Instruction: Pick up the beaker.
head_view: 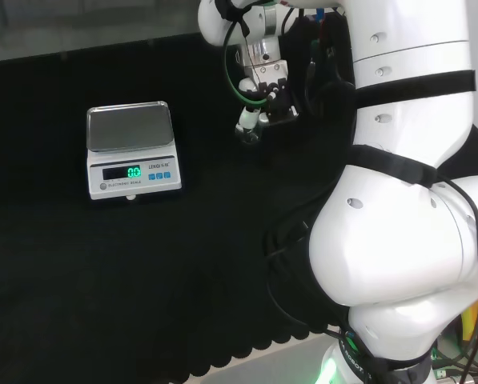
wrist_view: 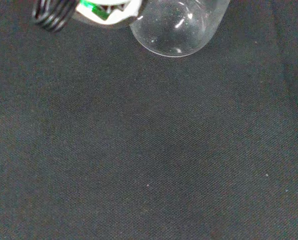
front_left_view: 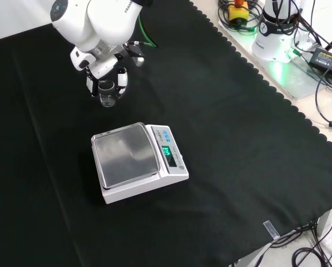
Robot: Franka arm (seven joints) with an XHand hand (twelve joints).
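Observation:
A small clear glass beaker (front_left_view: 106, 96) stands upright near the far left of the black cloth in the front view, beyond the scale. The black and white hand (front_left_view: 105, 73) comes down from above, and its fingers (front_left_view: 122, 82) curl down both sides of the beaker's wall. Seen from the head view, the hand (head_view: 264, 82) hangs at the far middle of the bench, with the beaker (head_view: 250, 134) faint below a white fingertip. The wrist view has the beaker's round base (wrist_view: 171, 27) close by a ribbed fingertip (wrist_view: 53, 12). Whether the base touches the cloth I cannot tell.
A white scale with a steel pan (front_left_view: 127, 155) sits nearer the front than the beaker in the front view; in the head view the scale (head_view: 130, 149) is left of the hand. Cables and power boxes (front_left_view: 277, 33) lie past the cloth's scalloped right edge.

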